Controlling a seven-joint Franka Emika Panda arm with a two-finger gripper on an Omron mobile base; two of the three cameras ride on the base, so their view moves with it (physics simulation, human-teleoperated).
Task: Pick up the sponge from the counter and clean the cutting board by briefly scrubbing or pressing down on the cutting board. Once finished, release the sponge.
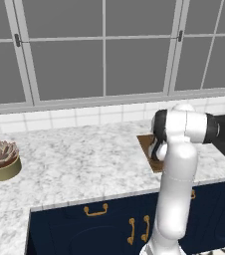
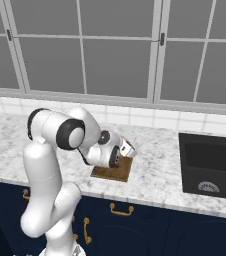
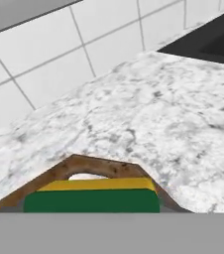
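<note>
The sponge [image 3: 91, 198] shows close up at the bottom of the hand view, a green layer with a yellow strip along it, covering the spot where the fingertips would rise. It looks held in the shut gripper. Just beyond it lies a corner of the brown cutting board [image 3: 104, 166], with its handle hole beside the sponge. In the right base view the gripper [image 2: 129, 148] hangs low over the far end of the cutting board [image 2: 112, 173] on the marbled counter [image 2: 155, 175]. In the left base view the arm hides most of the cutting board [image 1: 145, 144].
A black sink [image 2: 210, 165] is set into the counter to the right of the board. A potted succulent [image 1: 1, 159] stands far left. White tiled wall and windows run behind the counter [image 1: 74, 164]. Navy cabinets with gold handles [image 1: 95, 211] are below.
</note>
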